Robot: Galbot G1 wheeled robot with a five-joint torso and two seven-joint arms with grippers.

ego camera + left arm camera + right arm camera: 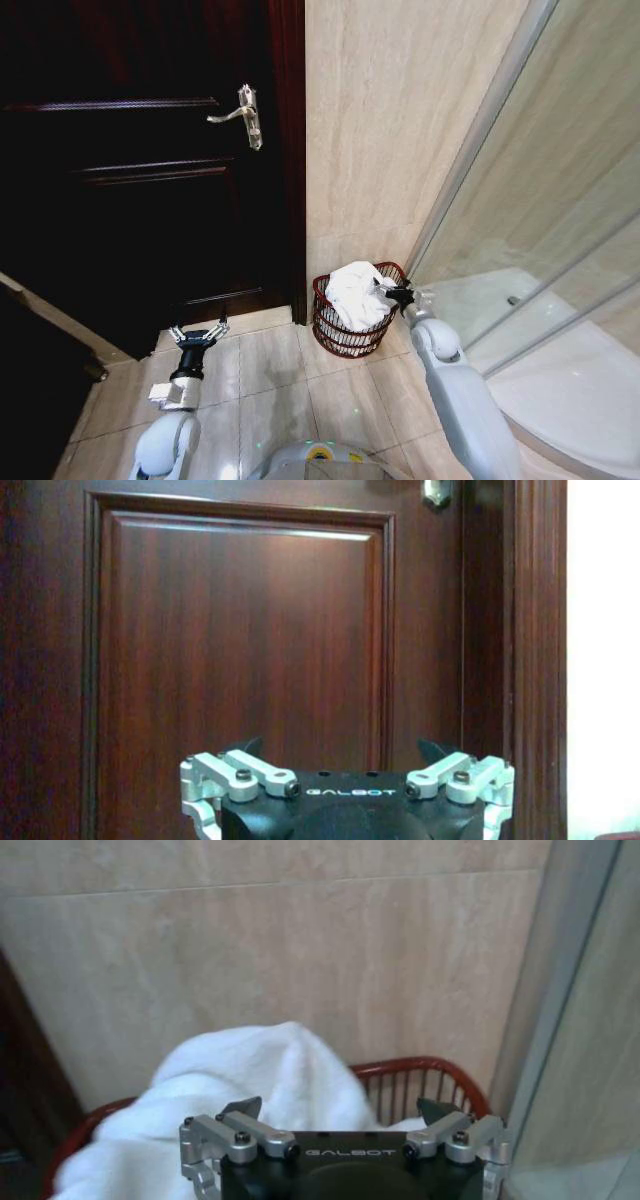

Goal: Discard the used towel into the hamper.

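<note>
Head view: hamper (352,325) sits lower centre of frame, against the tiled wall (390,130) beside the dark door (130,160). White towel (357,292) is heaped inside, spilling over the rim. Right gripper (392,293) at the hamper's right rim, fingers spread, holding nothing. Left gripper (198,331) lower left, fingers spread, facing the door.

right hand (340,1114) spread apart, white towel (250,1087) heaped in hamper (430,1069)
</note>
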